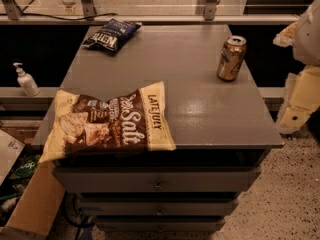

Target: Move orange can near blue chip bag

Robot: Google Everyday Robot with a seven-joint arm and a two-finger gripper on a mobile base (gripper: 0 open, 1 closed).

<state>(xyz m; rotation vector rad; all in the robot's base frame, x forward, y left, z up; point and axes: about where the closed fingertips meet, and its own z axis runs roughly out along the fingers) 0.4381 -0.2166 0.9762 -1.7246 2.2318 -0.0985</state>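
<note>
The orange can (231, 58) stands upright on the grey cabinet top (200, 109), near its back right corner. The blue chip bag (112, 34) with white "Kettle" lettering lies at the back left of the same top, far from the can. My arm comes in at the right edge of the view. Its gripper (295, 115) hangs beside the cabinet's right side, higher than the can, to its right, and apart from it. It holds nothing that I can see.
A large cream-and-brown "Late July" bag (107, 121) lies at the front left of the top, overhanging the front edge. A pump bottle (25, 80) stands on a ledge to the left. A cardboard box (35, 204) sits on the floor at lower left. Drawers (157, 185) are below.
</note>
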